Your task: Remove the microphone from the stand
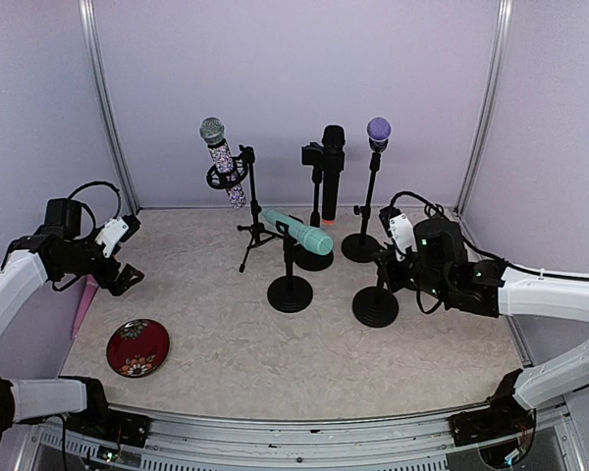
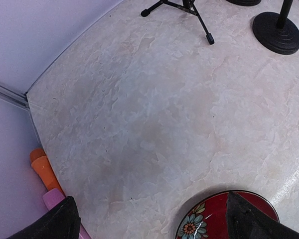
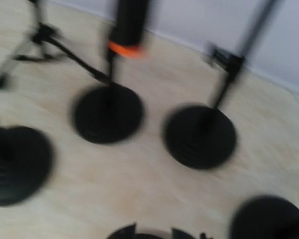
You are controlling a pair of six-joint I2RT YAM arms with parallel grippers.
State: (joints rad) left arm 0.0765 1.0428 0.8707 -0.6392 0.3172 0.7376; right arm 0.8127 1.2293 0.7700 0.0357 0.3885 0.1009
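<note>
Step in hand, as I judge it: moving the front stand. A pink and an orange microphone lie off their stands by the left wall.

- Four microphones are seated at the back of the bench [image 1: 226, 334]. The glitter microphone [image 1: 222, 162] sits on the tripod. The teal microphone [image 1: 299, 232] lies tilted in its clip. The black microphone [image 1: 331, 167] is upright. The purple-headed microphone [image 1: 378, 130] is upright on the far right.
- A fifth, the front stand [image 1: 376, 304], is nearest my right arm. Its top is hidden behind that arm, so I cannot tell whether it carries anything.
- My right tool [image 1: 393, 253] is at the front stand, just short of the purple-headed microphone's base. Its wrist view is blurred, with only slivers of the fingertips [image 3: 123, 231] at the bottom edge. The fingers are partly open, but I cannot tell whether they hold anything.
- My left tool [image 1: 126, 278] is parked at the left wall, near the red plate [image 1: 137, 347]. Its fingers are spread wide with nothing between them.

Next move, my guess: the right arm sets the front stand down. That calls for keeping the stand upright and resting its base flat on the bench. It should then open the fingers and draw the tool clear of the stand. A sideways pull could tip the stand, and the neighbouring stands are close.
</note>
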